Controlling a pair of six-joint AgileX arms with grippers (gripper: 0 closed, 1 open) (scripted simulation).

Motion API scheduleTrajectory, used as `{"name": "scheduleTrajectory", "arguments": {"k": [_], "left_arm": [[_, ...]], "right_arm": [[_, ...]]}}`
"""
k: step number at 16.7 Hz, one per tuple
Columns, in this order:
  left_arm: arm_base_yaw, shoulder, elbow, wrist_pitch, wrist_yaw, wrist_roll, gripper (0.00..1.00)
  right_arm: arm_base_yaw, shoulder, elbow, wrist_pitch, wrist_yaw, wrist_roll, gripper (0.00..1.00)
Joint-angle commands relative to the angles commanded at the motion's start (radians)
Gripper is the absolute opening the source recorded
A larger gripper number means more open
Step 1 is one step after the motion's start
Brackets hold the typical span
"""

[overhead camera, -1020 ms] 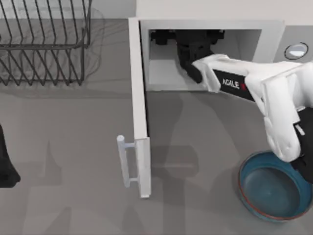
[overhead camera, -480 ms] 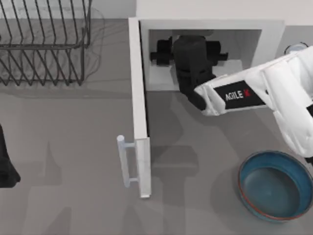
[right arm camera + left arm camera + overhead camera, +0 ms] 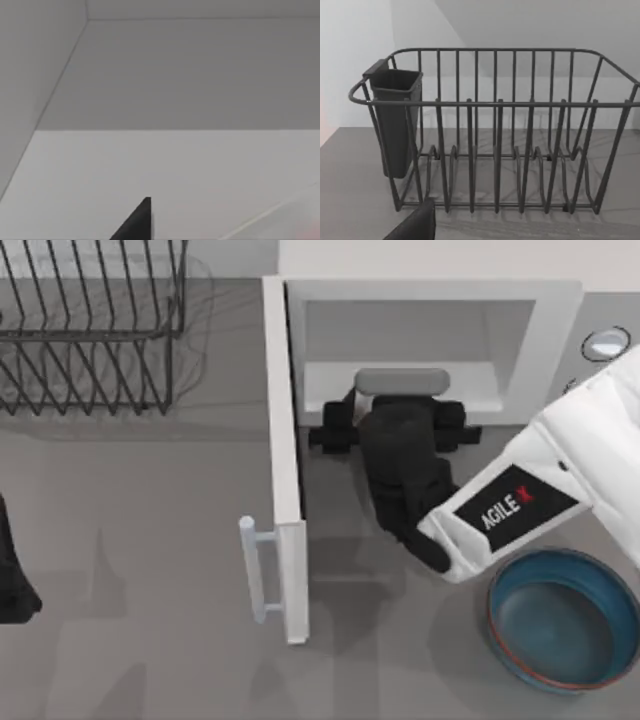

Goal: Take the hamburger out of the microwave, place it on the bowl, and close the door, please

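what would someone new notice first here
The white right arm stretches from the top view's right, its dark gripper just outside the microwave, whose door stands wide open. A blue-teal bowl sits at the lower right, a wire dish rack at the upper left.

dark wire rack (image 3: 95, 325) at far left of table (image 3: 150, 540), well left of right gripper (image 3: 398, 390), well apart from it. in left wrist view rack (image 3: 495, 145) stands upright on grey surface, empty slots, dark cutlery cup (image 3: 394, 122) hung on one end wall. grey table bare between rack and gripper.
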Motion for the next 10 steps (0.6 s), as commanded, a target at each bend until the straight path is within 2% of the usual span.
{"name": "scheduleTrajectory", "arguments": {"k": [10], "left_arm": [[0.0, 0.0, 0.0, 0.0, 0.0, 0.0, 1.0]], "right_arm": [[0.005, -0.066, -0.043, -0.005, 0.009, 0.006, 0.0]]}}
